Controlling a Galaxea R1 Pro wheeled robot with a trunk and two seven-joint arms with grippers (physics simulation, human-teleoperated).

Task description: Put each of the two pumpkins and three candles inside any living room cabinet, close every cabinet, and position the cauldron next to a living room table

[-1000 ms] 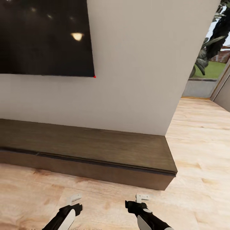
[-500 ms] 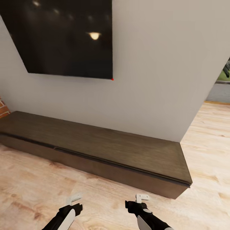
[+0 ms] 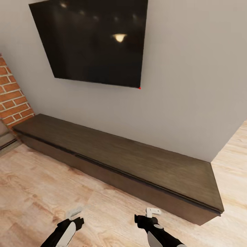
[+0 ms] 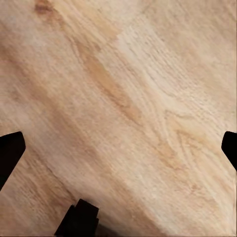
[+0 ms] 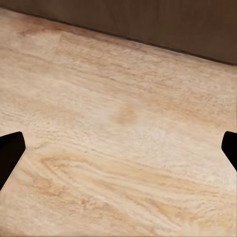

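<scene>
In front of me a large black screen (image 3: 92,44) hangs flat on a pale grey wall (image 3: 192,85). Its glossy face carries soft reflections of ceiling lights, the brightest near its upper right part, and a small red dot (image 3: 140,87) glows at its lower right corner. At the left edge of my head view a red brick wall (image 3: 12,96) with pale mortar meets the grey one. Light wood-grain floor (image 3: 37,185) spreads below, its planks streaked with darker knots, and it runs on past the wall's end at the far right. The same floor shows beneath my left wrist (image 4: 128,98) and beneath my right wrist (image 5: 118,148).
</scene>
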